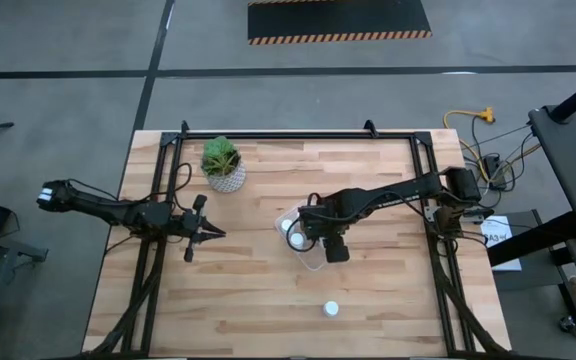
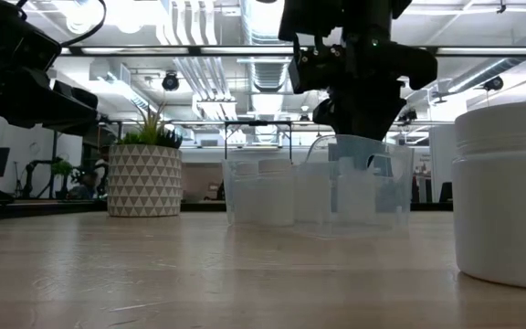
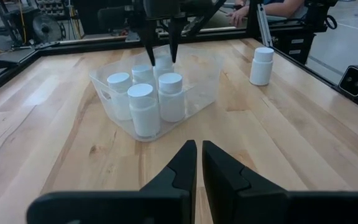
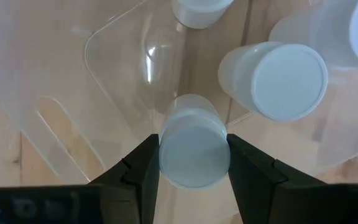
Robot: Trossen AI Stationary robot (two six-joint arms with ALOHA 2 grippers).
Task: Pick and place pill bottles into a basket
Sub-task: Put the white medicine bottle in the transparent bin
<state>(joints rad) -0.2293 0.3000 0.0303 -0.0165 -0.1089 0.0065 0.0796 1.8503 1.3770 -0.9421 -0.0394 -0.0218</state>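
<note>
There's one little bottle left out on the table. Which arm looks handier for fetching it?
Probably the right. Its gripper, shut on a bottle over the basket, hangs nearer the loose bottle than the shut left gripper.

High view: right arm covers most of the basket, bottle count inside unclear. Low view: near bottle cut off at picture edge; basket contents blur together through the clear wall. Right wrist view: two bottles cropped at edges.
</note>
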